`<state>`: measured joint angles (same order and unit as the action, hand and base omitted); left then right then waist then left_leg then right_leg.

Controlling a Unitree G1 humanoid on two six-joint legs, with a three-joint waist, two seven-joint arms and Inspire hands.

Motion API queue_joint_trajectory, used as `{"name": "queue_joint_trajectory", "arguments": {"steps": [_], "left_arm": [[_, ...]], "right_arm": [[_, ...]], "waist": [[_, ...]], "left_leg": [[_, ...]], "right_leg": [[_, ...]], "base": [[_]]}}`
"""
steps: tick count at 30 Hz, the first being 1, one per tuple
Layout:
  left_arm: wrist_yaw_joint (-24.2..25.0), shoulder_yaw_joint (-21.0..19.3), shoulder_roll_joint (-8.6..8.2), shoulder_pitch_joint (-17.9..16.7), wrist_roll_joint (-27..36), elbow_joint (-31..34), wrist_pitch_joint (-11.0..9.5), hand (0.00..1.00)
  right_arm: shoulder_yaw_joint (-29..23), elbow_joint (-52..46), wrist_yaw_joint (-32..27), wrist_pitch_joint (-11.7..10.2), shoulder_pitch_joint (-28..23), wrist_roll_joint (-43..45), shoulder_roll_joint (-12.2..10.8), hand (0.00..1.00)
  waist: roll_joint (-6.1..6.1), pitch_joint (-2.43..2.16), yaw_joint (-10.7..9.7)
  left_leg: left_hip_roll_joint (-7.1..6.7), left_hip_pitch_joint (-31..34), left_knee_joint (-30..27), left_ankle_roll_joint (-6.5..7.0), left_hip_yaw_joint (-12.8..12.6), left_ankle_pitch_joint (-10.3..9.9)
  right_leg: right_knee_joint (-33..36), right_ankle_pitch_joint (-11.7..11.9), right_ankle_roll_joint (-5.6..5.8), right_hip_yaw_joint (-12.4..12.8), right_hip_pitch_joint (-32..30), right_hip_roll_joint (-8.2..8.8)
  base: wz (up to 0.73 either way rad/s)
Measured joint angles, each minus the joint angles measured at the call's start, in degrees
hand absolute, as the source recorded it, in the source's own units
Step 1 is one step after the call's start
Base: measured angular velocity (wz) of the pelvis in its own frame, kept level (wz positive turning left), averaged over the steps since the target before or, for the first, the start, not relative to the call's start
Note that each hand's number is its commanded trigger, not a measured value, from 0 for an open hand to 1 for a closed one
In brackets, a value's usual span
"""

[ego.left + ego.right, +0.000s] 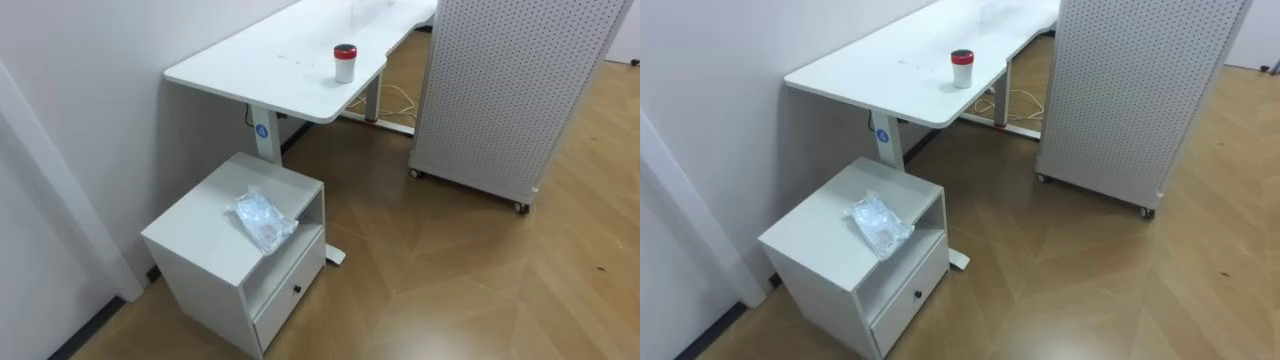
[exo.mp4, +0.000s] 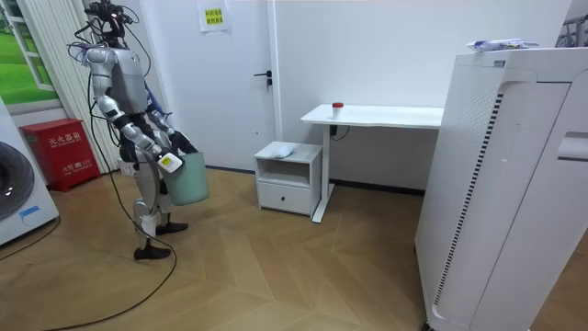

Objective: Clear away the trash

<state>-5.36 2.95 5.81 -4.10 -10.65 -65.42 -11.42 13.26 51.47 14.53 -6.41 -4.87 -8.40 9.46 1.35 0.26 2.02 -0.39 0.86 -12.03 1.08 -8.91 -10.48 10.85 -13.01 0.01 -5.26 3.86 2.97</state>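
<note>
We stand well away from the small white cabinet [image 2: 288, 165]. The crumpled plastic bag [image 1: 262, 220] lies on its top, ready to pick. A green bin [image 2: 188, 179] for garbage seems to hang from one hand [image 2: 168, 163]; we cannot tell its grip.

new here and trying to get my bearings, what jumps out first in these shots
A crumpled clear plastic bag lies on top of the low white cabinet beside the desk. A red-lidded cup stands alone on that desk, and across the room the robot stands with a pale green bin at its side.
</note>
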Motion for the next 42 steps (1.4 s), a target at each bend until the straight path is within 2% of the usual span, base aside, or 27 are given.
{"name": "queue_joint_trajectory", "arguments": {"steps": [5, 10, 15, 16, 27, 32, 36, 39, 42], "left_arm": [[0.97, 0.11, 0.44, 0.02, 1.41, -0.36, 0.09, 0.00], [0.82, 0.19, 0.45, -0.16, 2.22, -0.80, 0.09, 0.00], [0.77, 0.51, 0.49, 0.00, 2.20, -0.93, 0.07, 0.00], [0.77, 0.50, 0.49, 0.05, 2.20, -0.96, 0.07, 0.00], [0.53, 0.48, 0.66, -0.16, 2.17, -0.95, 0.07, 0.00], [0.47, 0.49, 1.35, -0.12, 2.23, -0.95, -0.03, 0.00], [-0.07, 0.39, 1.57, -0.16, 2.20, -0.97, -0.11, 0.00], [-0.19, 0.27, 1.98, -0.47, 2.21, -0.89, -0.15, 0.00], [-0.38, -0.53, 2.15, -0.62, 2.31, -0.90, -0.20, 0.00]], "right_arm": [[0.45, 0.60, -0.09, 0.04, 0.47, 0.30, 0.04, 1.00], [0.48, 0.96, -0.11, 0.04, 0.21, -0.04, 0.05, 1.00], [0.52, 1.49, -0.76, 0.04, 0.44, 0.01, 0.19, 1.00], [0.52, 1.56, -1.16, 0.03, 0.57, 0.05, 0.20, 1.00], [0.65, 2.13, -4.59, 0.03, 0.39, 0.84, 0.21, 1.00], [0.94, 2.13, -5.08, 0.03, 0.33, 0.81, 0.10, 1.00], [0.94, 1.70, -5.07, 0.03, 0.27, 0.82, 0.10, 1.00], [0.87, 1.59, -5.05, 0.02, 0.58, 0.75, 0.11, 1.00], [0.84, 1.83, -4.99, 0.02, 0.74, 0.93, 0.03, 1.00]], "waist": [[0.46, 0.32, 0.01], [0.13, 0.49, -0.03], [-0.21, 0.23, -0.02], [-0.31, -0.03, 0.00], [-0.01, 0.06, -0.01], [0.54, 0.37, -0.02], [0.87, 0.22, 0.01], [0.96, 0.14, 0.04], [0.82, 0.25, 0.08]], "left_leg": [[-0.04, -0.41, 0.11, 0.00, 0.34, 0.00], [-0.03, -0.43, 0.27, 0.00, 0.31, 0.00], [-0.01, 0.14, 0.29, 0.00, 0.14, 0.00], [0.00, 0.67, 0.25, 0.00, 0.12, 0.00], [-0.04, 0.31, 0.31, -0.01, 0.45, 0.00], [0.00, 0.54, 0.25, -0.01, 0.37, 0.00], [0.02, 0.74, -0.05, -0.01, 0.74, 0.00], [0.68, 1.53, -1.18, -0.03, 0.75, -0.02], [0.99, 2.61, -3.79, -0.35, 1.13, -0.55]], "right_leg": [[-0.25, 0.01, 0.02, 0.07, 0.34, 0.04], [-0.22, 0.01, 0.02, -0.09, 0.17, 0.05], [-0.06, 0.01, 0.02, -0.02, -0.38, 0.00], [0.04, 0.05, 0.01, -0.01, -0.95, -0.02], [-0.23, 0.06, 0.02, -0.47, -0.44, 0.04], [-0.19, 0.06, 0.02, -3.06, -0.45, 0.23], [-0.06, 0.06, 0.02, -3.95, -0.46, 0.32], [0.08, 0.06, 0.01, -4.48, -0.79, 0.22], [0.82, 0.05, -0.11, -4.58, -0.92, -0.23]], "base": [[-0.01], [-0.01], [0.00], [0.00], [0.00], [0.01], [0.00], [0.02], [0.04]]}}
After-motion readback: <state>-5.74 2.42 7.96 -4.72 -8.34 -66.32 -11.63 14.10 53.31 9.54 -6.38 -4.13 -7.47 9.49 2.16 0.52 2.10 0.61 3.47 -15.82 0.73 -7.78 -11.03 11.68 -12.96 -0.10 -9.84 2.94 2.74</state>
